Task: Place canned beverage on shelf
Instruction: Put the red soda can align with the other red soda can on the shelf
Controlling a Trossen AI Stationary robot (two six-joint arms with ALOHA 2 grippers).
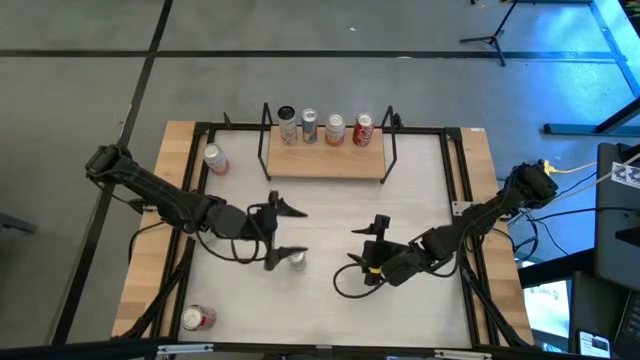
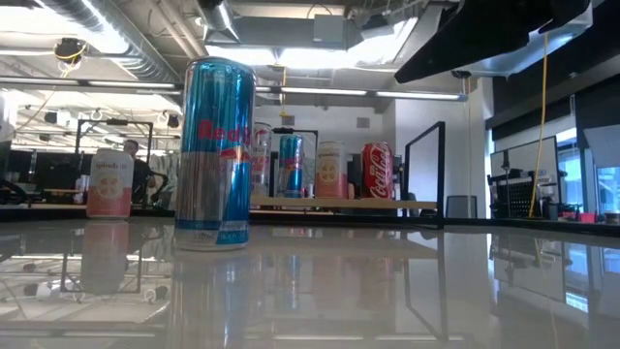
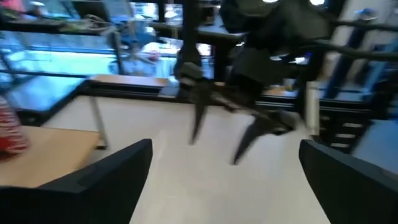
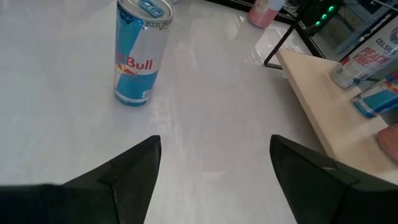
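A: Three loose cans lie at your far left, a pink one (image 1: 215, 160) near the table's back corner, a red one (image 1: 197, 318) at the front edge and one mostly hidden under your left arm. None is in play, but your left arm passes among them, so a wide swing could knock one off.

B: And the left gripper (image 1: 284, 233)?

A: It is spread wide and holds nothing. The blue and silver can (image 1: 296, 261) stands upright on the white table (image 1: 330, 215), just beside the nearer finger, not between the two. If you close now, I think you pinch air or push the can over; it is tall and narrow, so a touch high on the side tips it easily.

B: What is on the shelf (image 1: 325, 163)?

A: Four cans already stand in a row at its back edge, from a dark-topped one (image 1: 288, 126) to a red cola can (image 1: 363, 130). The row fills almost the whole width between the black rod uprights, so only the front strip of the board is free. If you come in too deep, you may bump the row and send one rolling.

B: And on the right?

A: Your right gripper (image 1: 374, 246) waits over the table, fingers apart, empty, and its wrist camera looks at the blue and silver can. It points toward the left gripper, with not much table between them. If both arms move together, they could meet over the can.
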